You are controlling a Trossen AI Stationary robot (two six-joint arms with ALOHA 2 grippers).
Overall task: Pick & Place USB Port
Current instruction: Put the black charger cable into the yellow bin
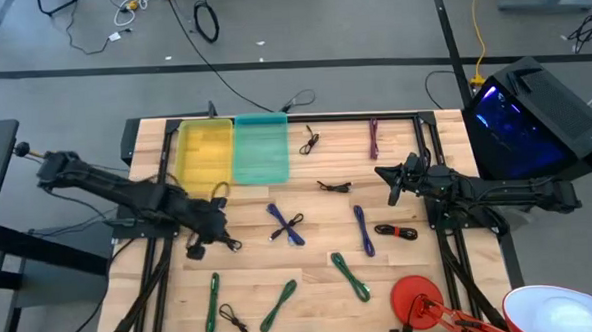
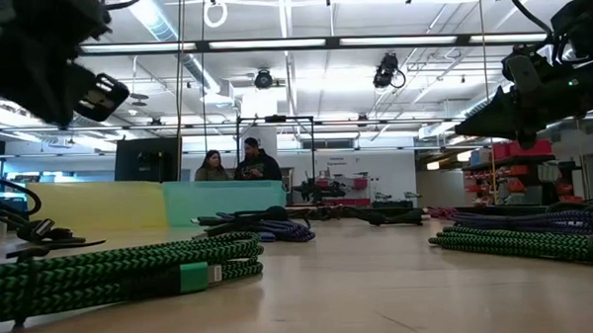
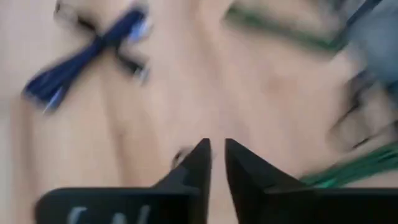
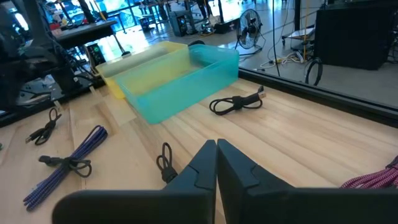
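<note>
Several bundled USB cables lie flat on the wooden table [image 1: 310, 260]: black ones [image 1: 308, 140] [image 1: 334, 186], blue ones [image 1: 287, 224] [image 1: 364, 229], green ones [image 1: 349, 276] [image 1: 279, 305] and a purple one [image 1: 374, 138]. My left gripper [image 1: 222, 236] [image 3: 216, 148] hovers over the table's left-middle, near a black cable [image 1: 197, 252]; its fingers are shut to a narrow slit with nothing between them. My right gripper [image 1: 389, 179] [image 4: 216, 144] is shut and empty, above the table right of the small black cable [image 4: 165, 160].
A yellow bin [image 1: 203, 155] and a teal bin [image 1: 262, 149] stand side by side at the far edge. A black-and-red cable [image 1: 396, 232] lies near the right arm. A red object [image 1: 417, 296] and a white bowl [image 1: 563, 312] sit at the near right. People stand in the room behind [image 2: 235, 164].
</note>
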